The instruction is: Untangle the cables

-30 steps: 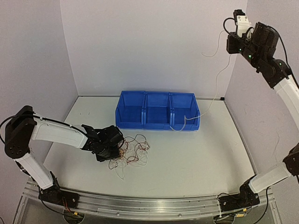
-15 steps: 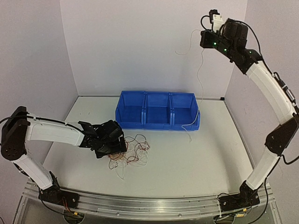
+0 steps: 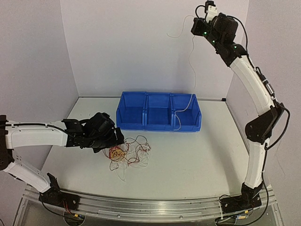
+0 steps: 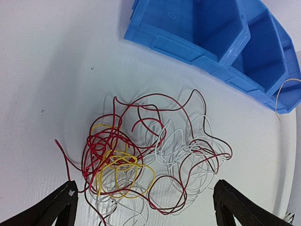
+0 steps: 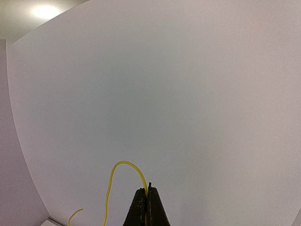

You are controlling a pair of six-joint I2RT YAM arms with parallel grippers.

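Note:
The cables (image 3: 130, 153) lie as a loose tangle of red, yellow and white wires on the white table, in front of the bins. In the left wrist view the tangle (image 4: 141, 155) spreads out below my left gripper (image 4: 146, 186). That gripper is open, its fingers (image 4: 61, 205) wide apart at either side and nothing between them. From above, the left gripper (image 3: 116, 140) hovers at the tangle's left edge. My right gripper (image 3: 195, 26) is high up near the back wall, shut on one yellow wire (image 5: 124, 164). This wire (image 3: 194, 70) hangs down to the right bin.
A row of three joined blue bins (image 3: 158, 126) stands behind the tangle, also seen in the left wrist view (image 4: 188, 44). White walls close in the back and both sides. A metal rail (image 3: 150, 209) runs along the near edge.
My left gripper has opened and risen above the tangle. The right arm has swung left, carrying the hanging yellow wire so its lower end now dangles at the right bin.

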